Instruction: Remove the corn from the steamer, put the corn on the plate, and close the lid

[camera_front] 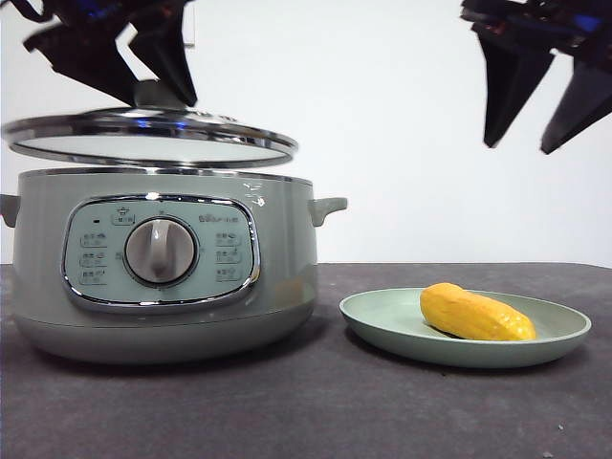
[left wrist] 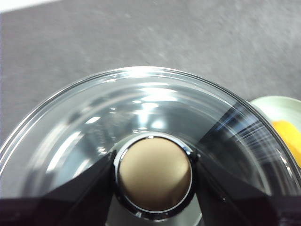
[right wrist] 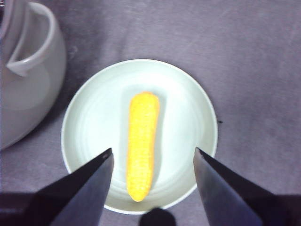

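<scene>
A: What carries everything?
B: A dark grey, matte table [camera_front: 449,402], with a plain white wall behind it. The table's far edge runs level just behind the steamer [camera_front: 163,277] and the plate [camera_front: 382,330].

A: Where are the task's things?
B: The steamer stands at the table's left side, its dial panel facing the front camera. The plate sits just beside it to the right, apart from it, and the corn [camera_front: 475,314] lies on the plate, across its middle.

A: And the lid?
B: The lid [camera_front: 143,139] is in the air just above the steamer's rim, slightly tilted, not seated. The left gripper [left wrist: 154,175] is clamped on its knob [left wrist: 154,174], one jaw on each side.

A: The right gripper?
B: The right gripper [right wrist: 154,162] hangs above the plate with its jaws spread wide and nothing between them; the corn lies below it, untouched.

A: Anything hard to make out?
B: The steamer's inside is hidden behind its wall and the lid. Its left handle is cut off by the frame. The panel's small markings are too fine to read. In the front view both arms show only as dark shapes cut by the top edge.
</scene>
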